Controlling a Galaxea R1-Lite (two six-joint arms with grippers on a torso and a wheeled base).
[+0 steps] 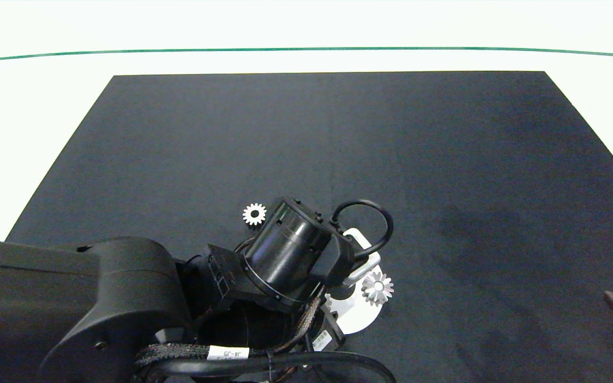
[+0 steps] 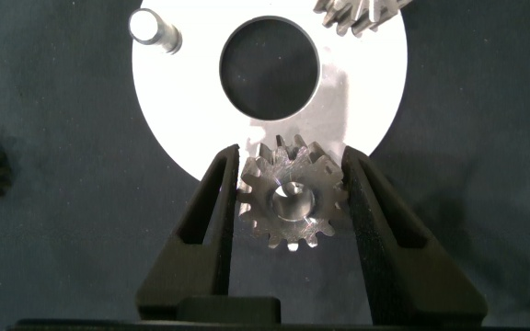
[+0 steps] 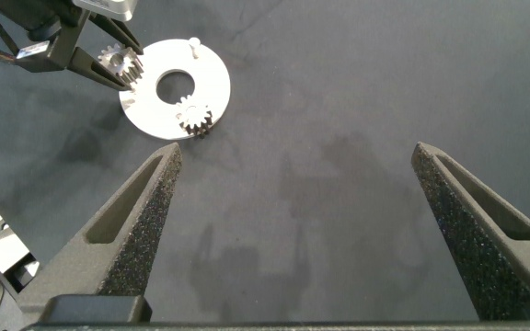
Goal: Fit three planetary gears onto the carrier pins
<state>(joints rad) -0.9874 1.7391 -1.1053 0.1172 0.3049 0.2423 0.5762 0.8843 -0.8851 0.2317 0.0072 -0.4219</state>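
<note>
Left wrist: fingers (image 2: 221, 207) around gear (image 2: 292, 197).

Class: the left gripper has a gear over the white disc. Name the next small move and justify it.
Probably lower the gear and open the left gripper. It sits clamped between both fingers at the white disc's rim, its bore seemingly over a pin. One pin stands bare; another gear is mounted.

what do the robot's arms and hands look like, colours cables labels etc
The left arm is glossy black with a cylindrical wrist, a looping black cable, a braided cable and white printed labels. The left hand has two dark wedge-shaped fingers. The right hand has dark, grainy-padded, slotted fingers.
</note>
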